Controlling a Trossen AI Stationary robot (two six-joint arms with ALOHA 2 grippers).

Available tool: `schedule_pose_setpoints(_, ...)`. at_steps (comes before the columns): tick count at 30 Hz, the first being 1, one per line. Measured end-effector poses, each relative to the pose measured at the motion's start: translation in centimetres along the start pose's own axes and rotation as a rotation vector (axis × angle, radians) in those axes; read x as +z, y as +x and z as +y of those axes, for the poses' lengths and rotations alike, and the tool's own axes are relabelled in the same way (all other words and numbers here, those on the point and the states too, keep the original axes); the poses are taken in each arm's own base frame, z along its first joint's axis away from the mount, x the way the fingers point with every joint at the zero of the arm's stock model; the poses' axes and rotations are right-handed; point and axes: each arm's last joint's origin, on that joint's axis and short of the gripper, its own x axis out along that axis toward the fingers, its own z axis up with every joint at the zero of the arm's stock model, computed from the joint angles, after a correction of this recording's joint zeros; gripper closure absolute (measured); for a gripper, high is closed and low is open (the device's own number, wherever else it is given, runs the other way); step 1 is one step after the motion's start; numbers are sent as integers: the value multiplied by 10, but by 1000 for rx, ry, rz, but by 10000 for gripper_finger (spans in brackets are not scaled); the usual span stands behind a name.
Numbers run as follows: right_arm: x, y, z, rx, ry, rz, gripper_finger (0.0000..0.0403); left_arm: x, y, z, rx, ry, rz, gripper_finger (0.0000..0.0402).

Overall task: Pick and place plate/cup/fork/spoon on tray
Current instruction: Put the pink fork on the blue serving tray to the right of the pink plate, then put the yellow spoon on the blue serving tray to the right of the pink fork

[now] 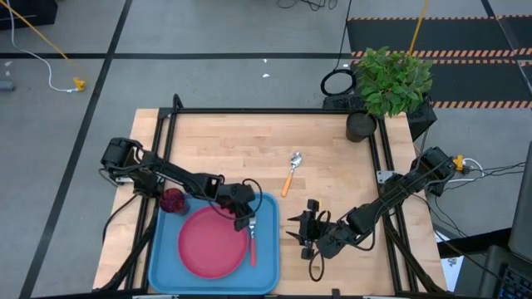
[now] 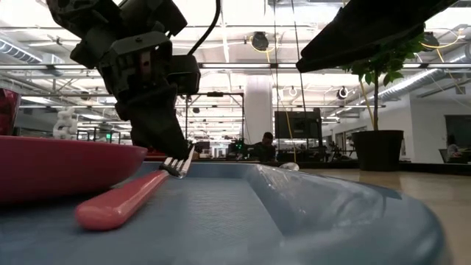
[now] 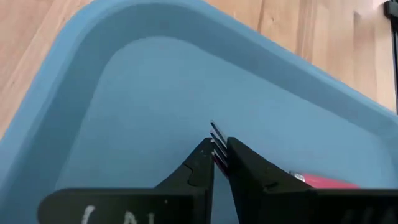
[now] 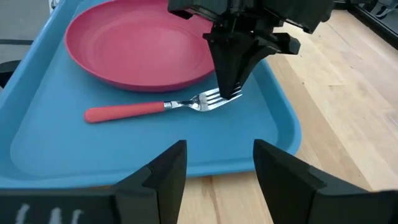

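Note:
The pink-red plate (image 1: 212, 242) lies on the light blue tray (image 1: 266, 274) at the table's near left. The fork (image 4: 143, 109) lies on the tray to the right of the plate, its red-pink handle toward the near edge. My left gripper (image 1: 243, 223) stands over the fork's tines, shut on them. The dark red cup (image 1: 173, 200) sits at the tray's far left corner; whether it is inside the rim I cannot tell. The orange-handled spoon (image 1: 291, 173) lies on the bare table beyond the tray. My right gripper (image 4: 219, 149) is open and empty just right of the tray. My left gripper pinches the fork's silver tines (image 3: 216, 138) between its two fingertips, coming from above and pointing down. The tines stick out past the fingertips. The fork is tilted: the tine end is a little raised and the handle's free end (image 2: 96, 213) rests on the tray floor.
A black plant pot (image 1: 362, 124) with a green plant (image 1: 395, 79) stands at the table's far right corner. Bare wood lies between the tray, the spoon and the pot. The tray's raised rim (image 4: 273, 134) lies between my right gripper and the fork.

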Motion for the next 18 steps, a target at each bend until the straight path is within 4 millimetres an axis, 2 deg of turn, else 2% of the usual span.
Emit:
schedule_pose_setpoints(13,4,0,2,13,-12,-34,227,-2,0,-2,2,-9,7,321)
schedule_pose_setpoints(18,4,0,2,13,-13,-34,227,-2,0,-2,2,-10,6,320)
